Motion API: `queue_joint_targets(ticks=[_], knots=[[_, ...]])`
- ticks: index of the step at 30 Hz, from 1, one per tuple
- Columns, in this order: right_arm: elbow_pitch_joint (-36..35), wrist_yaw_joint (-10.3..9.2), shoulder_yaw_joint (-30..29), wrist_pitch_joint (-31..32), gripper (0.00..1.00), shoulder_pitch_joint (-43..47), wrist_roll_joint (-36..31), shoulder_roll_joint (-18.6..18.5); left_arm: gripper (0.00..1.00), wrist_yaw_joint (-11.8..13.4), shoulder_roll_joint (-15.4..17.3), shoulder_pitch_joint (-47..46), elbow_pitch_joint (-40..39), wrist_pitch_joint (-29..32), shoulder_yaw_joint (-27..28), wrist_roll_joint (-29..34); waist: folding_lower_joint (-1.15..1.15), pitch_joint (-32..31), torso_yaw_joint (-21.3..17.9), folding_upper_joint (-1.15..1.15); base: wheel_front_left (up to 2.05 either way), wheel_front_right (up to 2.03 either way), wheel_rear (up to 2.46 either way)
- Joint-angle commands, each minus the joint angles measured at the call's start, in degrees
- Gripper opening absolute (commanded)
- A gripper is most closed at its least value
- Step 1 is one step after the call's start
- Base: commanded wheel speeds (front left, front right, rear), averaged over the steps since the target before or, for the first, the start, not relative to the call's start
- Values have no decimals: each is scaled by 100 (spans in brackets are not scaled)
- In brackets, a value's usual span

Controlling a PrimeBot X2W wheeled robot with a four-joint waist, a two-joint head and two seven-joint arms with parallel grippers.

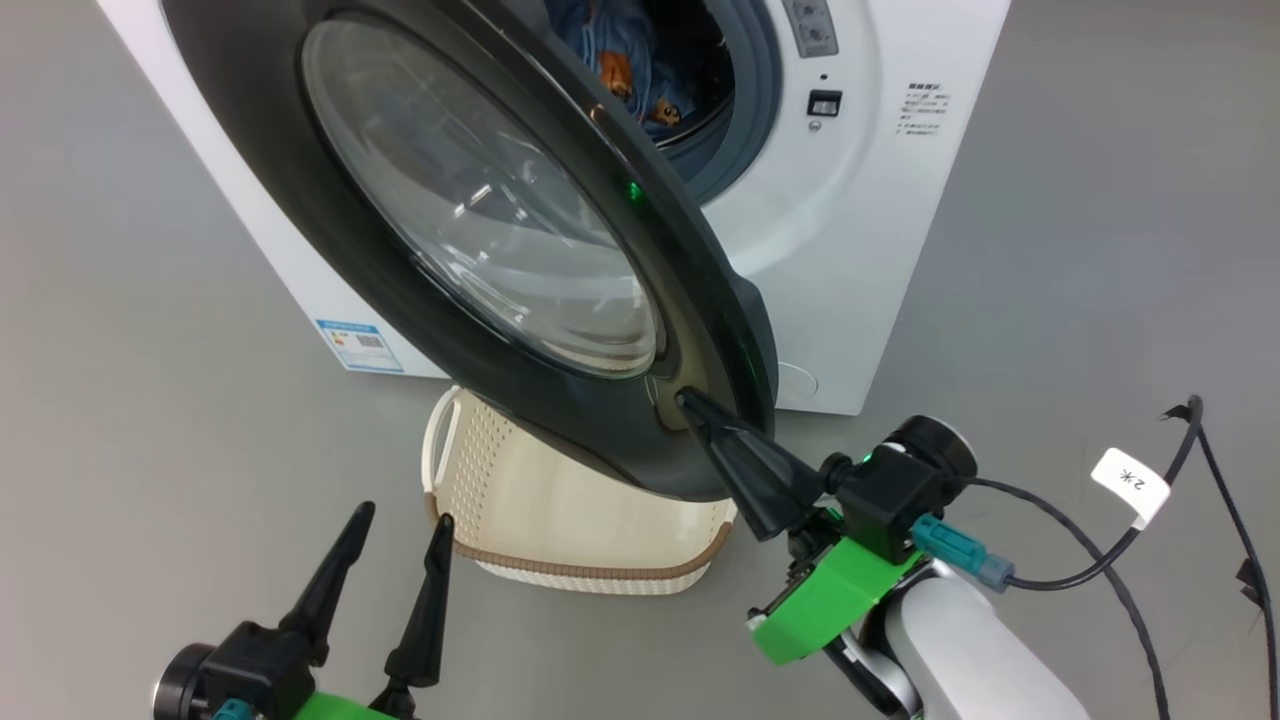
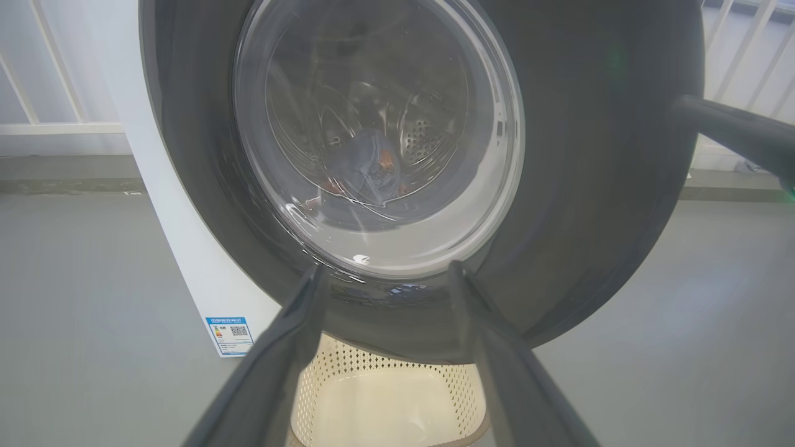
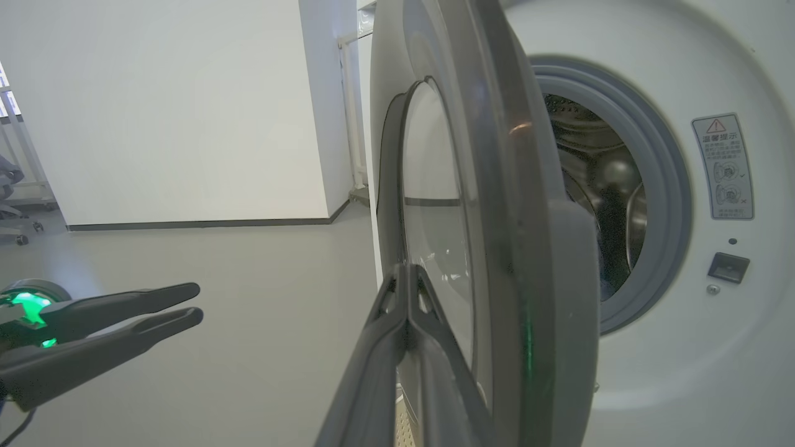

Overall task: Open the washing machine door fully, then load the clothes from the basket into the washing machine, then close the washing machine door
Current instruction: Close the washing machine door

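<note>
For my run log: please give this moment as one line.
step: close door | door: partly open | clothes: in drum | basket: looks empty | right gripper: shut, tips on door | left gripper: open, free

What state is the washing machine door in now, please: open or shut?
Open, partway: the washing machine door stands off the washing machine, and the clothes inside it show past the door's edge.

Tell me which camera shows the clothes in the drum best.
Head view: the clothes lie in the washing machine, blue fabric and orange bears seen past the door edge. Left wrist view gives them dim, blurred through the door glass. Right wrist view looks at bare steel drum wall.
</note>
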Motion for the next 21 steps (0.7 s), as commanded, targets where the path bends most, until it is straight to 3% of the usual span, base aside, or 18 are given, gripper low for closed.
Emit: queue_joint_targets(ticks=[1,21], knots=[[-130,8,27,-26,0,-90,7,85,100,-9,63,-215,-181,-37,170,5,0,63,46,0,0,0,0],[-230,8,-404,-26,0,-405,-42,-157,100,-9,-67,-353,-301,-37,219,14,0,516,145,0,0,0,0]])
